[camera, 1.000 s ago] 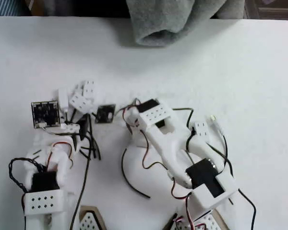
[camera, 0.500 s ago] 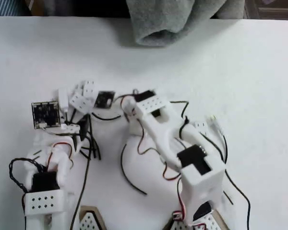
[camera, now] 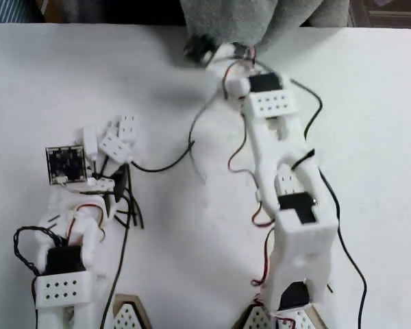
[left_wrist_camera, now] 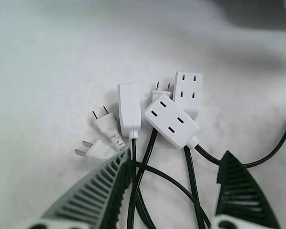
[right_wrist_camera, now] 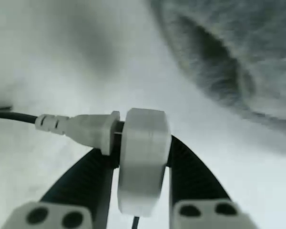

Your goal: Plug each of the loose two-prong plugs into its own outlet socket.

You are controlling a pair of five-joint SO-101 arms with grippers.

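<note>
The right gripper (right_wrist_camera: 142, 157) clamped a rectangular white socket (right_wrist_camera: 144, 136) with a white plug (right_wrist_camera: 88, 131) pressed against its face, while the left gripper (left_wrist_camera: 176, 160) hovered, jaws spread, over loose plugs (left_wrist_camera: 105, 126)

White table (camera: 55, 68): plugs (left_wrist_camera: 106, 125), sockets (left_wrist_camera: 170, 122), perhaps cloth (camera: 288, 14)

- Circuit board (camera: 64, 163): black, square, pale-dotted; carried on the left arm (camera: 63, 288).
- Left arm, below the circuit board: white shell, black servo, red and black wires noted.
- Right arm (camera: 301, 240), right of the circuit board: white shells, black servos, red and black wires noted.
- Left gripper (left_wrist_camera: 176, 157): one grey-green finger, one black, both ribbed.
- Right gripper (right_wrist_camera: 143, 148): black fingers, white bases with dark holes.
</note>
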